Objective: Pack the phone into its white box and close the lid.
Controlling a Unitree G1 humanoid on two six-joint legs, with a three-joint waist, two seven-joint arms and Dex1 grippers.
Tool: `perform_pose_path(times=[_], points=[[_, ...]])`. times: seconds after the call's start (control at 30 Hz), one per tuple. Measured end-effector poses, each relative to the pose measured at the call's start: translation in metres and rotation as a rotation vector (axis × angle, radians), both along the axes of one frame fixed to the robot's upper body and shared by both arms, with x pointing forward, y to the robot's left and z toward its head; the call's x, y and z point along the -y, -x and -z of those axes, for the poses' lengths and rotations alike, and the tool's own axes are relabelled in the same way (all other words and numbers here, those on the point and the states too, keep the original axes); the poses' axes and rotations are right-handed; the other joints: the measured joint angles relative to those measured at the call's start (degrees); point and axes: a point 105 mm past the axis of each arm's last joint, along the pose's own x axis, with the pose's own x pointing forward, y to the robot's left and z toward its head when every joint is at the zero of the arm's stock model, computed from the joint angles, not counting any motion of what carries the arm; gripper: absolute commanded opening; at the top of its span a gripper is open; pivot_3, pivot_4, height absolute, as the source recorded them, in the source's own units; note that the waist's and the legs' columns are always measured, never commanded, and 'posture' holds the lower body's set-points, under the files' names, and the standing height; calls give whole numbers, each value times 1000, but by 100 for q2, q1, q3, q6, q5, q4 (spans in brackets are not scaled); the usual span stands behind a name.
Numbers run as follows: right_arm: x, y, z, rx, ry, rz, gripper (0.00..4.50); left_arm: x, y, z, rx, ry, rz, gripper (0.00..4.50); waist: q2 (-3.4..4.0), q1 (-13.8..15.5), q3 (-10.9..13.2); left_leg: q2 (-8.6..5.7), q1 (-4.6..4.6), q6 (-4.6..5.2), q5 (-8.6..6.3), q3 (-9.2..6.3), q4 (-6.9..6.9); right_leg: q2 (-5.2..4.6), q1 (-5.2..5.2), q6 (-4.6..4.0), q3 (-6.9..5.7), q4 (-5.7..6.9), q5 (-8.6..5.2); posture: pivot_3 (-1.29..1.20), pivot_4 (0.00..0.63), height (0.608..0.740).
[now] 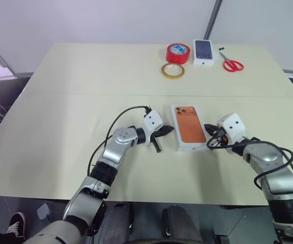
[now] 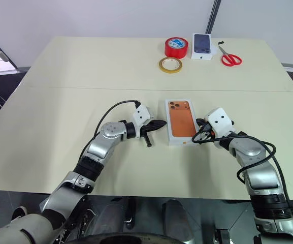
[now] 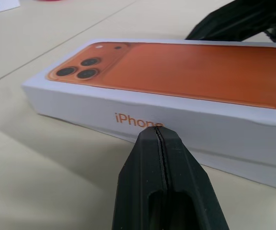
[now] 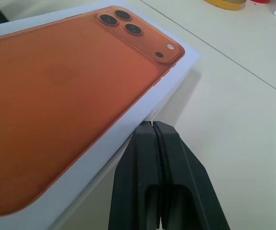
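The closed white box point(image 1: 189, 128), its lid point(image 3: 185, 72) bearing an orange phone print, lies mid-surface point(image 1: 60, 127) between the left end effector point(image 1: 162, 133) and right end effector point(image 1: 212, 138), both shut and empty, seemingly flanking it to square it.

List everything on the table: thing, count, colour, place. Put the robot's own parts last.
Closed phone box: one, white with an orange phone printed on top, lying flat mid-table between the two grippers.
Second phone box: one, white with a dark phone printed on top, far edge of the table.
Tape roll: one, red, far edge, left of the second box.
Tape roll: one, yellowish, just in front of the red one.
Scissors: one pair, red handles, far edge, right of the second box.
Table: one, pale cream.
Left gripper: black fingers shut, beside the box's left side.
Right gripper: black fingers shut, at the box's right side.
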Motion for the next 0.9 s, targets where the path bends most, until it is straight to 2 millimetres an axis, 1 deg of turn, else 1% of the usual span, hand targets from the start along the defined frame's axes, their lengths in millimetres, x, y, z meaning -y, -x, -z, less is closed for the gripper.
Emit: perform_pose_path(times=[0.17,0.33,0.43,0.5,0.57,0.63,0.67,0.73,0.77,0.8,0.83,0.9], points=[[-2,4,6,-27,28,-20,46,-2,3,13,-9,-76,17,0,0,-13,0,0,1,0,0,0,0,1,0,0,0,0,0,0,150,740],[-3,6,10,-34,70,-40,46,-6,1,13,-6,-85,7,0,2,-26,-2,2,5,0,0,0,-1,3,2,0,1,1,0,0,150,740],[4,3,9,-18,100,-23,46,-11,-4,9,-27,-48,-20,0,2,-25,-1,2,5,0,0,0,0,2,1,0,0,2,0,0,150,740],[12,-3,3,10,98,15,46,-16,-11,-6,-57,43,-52,0,2,-22,0,2,3,0,0,0,0,2,-1,0,-1,2,0,0,150,740],[22,-10,-7,48,90,59,46,-19,-19,-27,-79,129,-69,0,1,-18,0,1,1,0,0,1,3,1,-2,0,-2,5,0,0,150,740],[31,-18,-25,105,74,97,46,-18,-25,-59,-63,200,-48,0,0,-2,0,0,1,0,0,0,4,1,2,1,-4,4,0,0,150,740],[33,-20,-33,127,60,103,46,-16,-27,-75,-44,224,-34,0,1,5,-1,-1,3,-1,0,0,5,1,6,1,-5,2,-1,0,150,740],[32,-22,-38,141,33,97,46,-7,-29,-89,-23,255,-15,0,0,17,-1,-1,7,-1,0,0,5,2,12,3,-6,-2,-2,0,150,740],[31,-22,-38,140,20,90,46,1,-31,-91,-30,270,-13,0,0,33,-1,-1,7,0,0,0,7,2,12,4,-6,-2,-2,0,150,740],[28,-22,-37,134,1,77,46,8,-32,-90,-40,281,-15,0,0,50,-1,-2,7,0,0,1,7,2,12,4,-6,-2,-2,0,150,740],[22,-21,-35,122,-37,48,46,20,-35,-85,-56,272,-22,0,0,71,-1,-2,7,0,0,1,10,3,13,4,-6,-2,-2,0,150,740],[4,-16,-30,86,-82,-34,46,39,-39,-68,-80,219,-43,0,-1,95,0,-4,7,0,0,2,10,4,11,6,-5,-1,-1,0,150,740]])
